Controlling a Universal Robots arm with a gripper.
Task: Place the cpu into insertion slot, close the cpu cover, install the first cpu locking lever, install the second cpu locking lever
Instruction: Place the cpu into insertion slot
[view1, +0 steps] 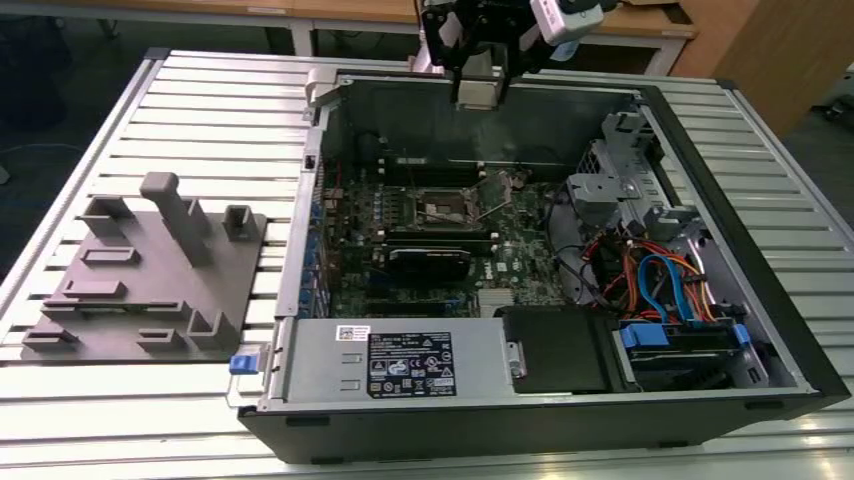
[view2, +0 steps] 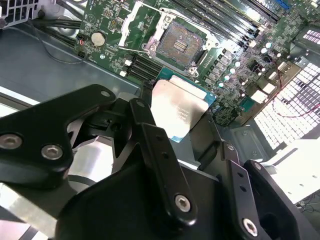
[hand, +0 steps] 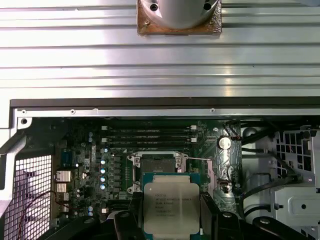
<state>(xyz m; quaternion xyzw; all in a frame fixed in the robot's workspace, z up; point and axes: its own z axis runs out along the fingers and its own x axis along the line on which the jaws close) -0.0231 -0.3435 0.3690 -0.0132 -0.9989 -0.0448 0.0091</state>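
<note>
Task barely under way, judging from how things lie; cpu is not seated yet; it is hanging in the air short of the insertion slot, silvery top facing both wrist cameras.

Insertion slot is lying open and empty; dark contact field showing bare inside its black-and-silver rim; in the exterior view it is sitting near the middle of the green circuit board, inside the open computer case.

cpu cover is standing swung up off the slot at one edge, window frame catching light; so closing it is left to do; the two locking steps are likewise outstanding, as I read it; four steps listed, none finished.

Gripper is riding at upper centre of the exterior view, over the far wall of the case, well above the board; the slotted table is running beneath the case.

Tool state: jaws are drawn in only as far as the chip's width; black fingers are pressing opposite edges of the cpu, one each side; nothing else is touching the chip; it is being carried roughly flat, slightly tilted in the second wrist view.

Long memory slots are lying just beyond the insertion slot; the chip is not over them.
</note>
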